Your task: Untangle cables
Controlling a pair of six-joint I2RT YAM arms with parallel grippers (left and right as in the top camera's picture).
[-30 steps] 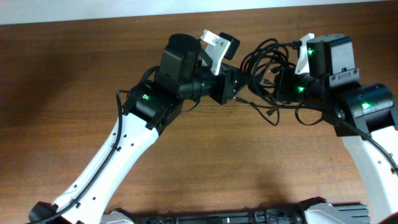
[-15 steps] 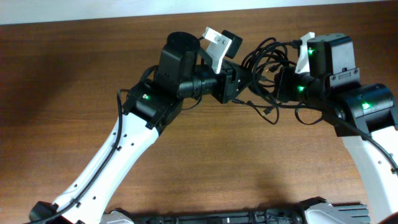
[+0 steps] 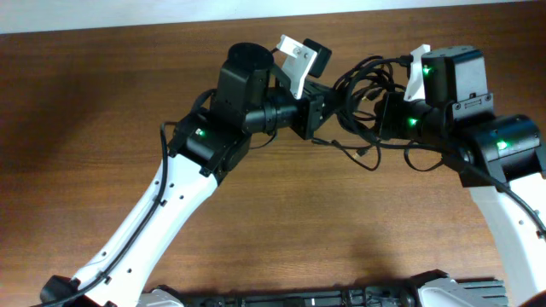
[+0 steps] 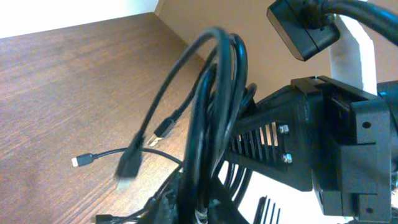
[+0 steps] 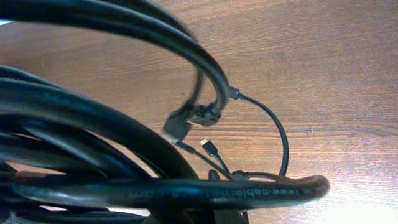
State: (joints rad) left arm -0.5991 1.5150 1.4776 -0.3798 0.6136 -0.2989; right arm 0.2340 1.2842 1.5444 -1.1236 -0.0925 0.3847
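A tangled bundle of black cables (image 3: pixel 365 85) hangs between my two grippers near the table's far edge. My left gripper (image 3: pixel 331 109) is shut on the bundle's left side; in the left wrist view thick black loops (image 4: pixel 211 118) rise from its jaws. My right gripper (image 3: pixel 386 115) is shut on the bundle's right side; in the right wrist view a thick printed cable (image 5: pixel 186 190) crosses its jaws. Thin cables with small plugs (image 3: pixel 368 155) trail onto the wood below, also seen in the right wrist view (image 5: pixel 208 146).
The brown wooden table (image 3: pixel 102 102) spreads to the left and front. A pale wall runs along the table's far edge (image 3: pixel 171 13). The right arm's black wrist body (image 4: pixel 336 137) is close in front of the left gripper.
My left gripper has shifted slightly up and right with the cables; the loose strands below the bundle have moved a little. The right arm has not moved.
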